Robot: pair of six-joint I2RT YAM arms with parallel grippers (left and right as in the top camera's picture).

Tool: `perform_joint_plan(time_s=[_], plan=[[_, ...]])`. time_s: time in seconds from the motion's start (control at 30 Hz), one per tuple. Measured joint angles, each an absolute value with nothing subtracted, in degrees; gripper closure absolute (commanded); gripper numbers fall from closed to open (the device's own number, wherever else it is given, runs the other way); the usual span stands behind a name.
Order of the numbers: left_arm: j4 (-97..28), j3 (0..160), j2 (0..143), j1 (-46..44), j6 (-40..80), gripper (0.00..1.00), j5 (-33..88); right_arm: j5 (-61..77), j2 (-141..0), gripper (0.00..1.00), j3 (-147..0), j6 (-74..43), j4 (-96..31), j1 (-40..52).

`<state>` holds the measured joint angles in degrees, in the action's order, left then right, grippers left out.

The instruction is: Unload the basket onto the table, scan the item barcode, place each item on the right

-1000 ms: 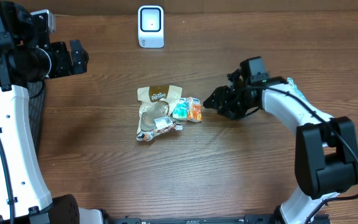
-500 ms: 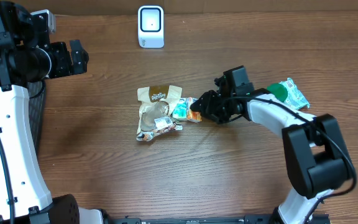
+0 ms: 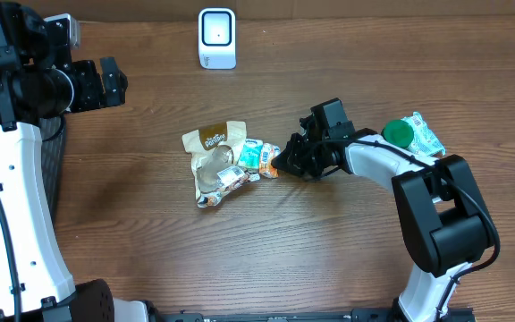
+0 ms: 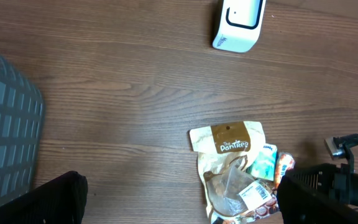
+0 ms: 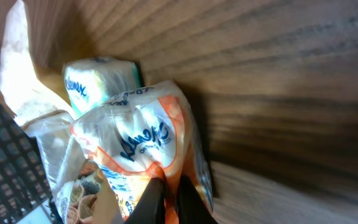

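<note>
Overhead looks straight down; left wrist high, right wrist close; all share tissue pack [image 3: 261, 156] [image 4: 267, 163] [image 5: 143, 142]

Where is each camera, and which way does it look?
Overhead: above the table, looking straight down on the scanner, Pantree bag and both arms, left hand and right hand.
Left wrist: high on the left arm, looking down; its dark fingers fill the bottom corners.
Right wrist: low by the table, looking along its fingers pinching the orange Kleenex pack.
Shared: overhead and left wrist both show scanner and Pantree bag.
</note>
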<state>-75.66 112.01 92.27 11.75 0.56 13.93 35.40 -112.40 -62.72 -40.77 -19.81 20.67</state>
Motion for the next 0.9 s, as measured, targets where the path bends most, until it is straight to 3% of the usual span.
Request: perform_joint_plan(time_s=[0.33,0.43,0.47,0.7,0.9], plan=[[-75.7,112.0,92.3,11.7,0.6,0.0,13.9,21.7,-107.4,0.94,-75.6,-26.3,-45.0,21.3],[-75.7,112.0,92.3,11.7,0.6,0.0,13.9,16.2,-106.6,0.55,-76.7,-22.8,-46.9,22.7],[-75.7,112.0,92.3,11.7,0.6,0.01,13.9,13.8,-106.6,0.51,-76.8,-21.6,-47.5,23.5],[-75.6,112.0,92.3,11.7,0.6,0.0,13.9,7.6,-106.6,0.51,-77.2,-18.6,-51.8,24.7],[-75.7,112.0,92.3,11.7,0.5,0.0,13.9,7.2,-106.6,0.46,-82.6,-17.6,-58.2,19.0]])
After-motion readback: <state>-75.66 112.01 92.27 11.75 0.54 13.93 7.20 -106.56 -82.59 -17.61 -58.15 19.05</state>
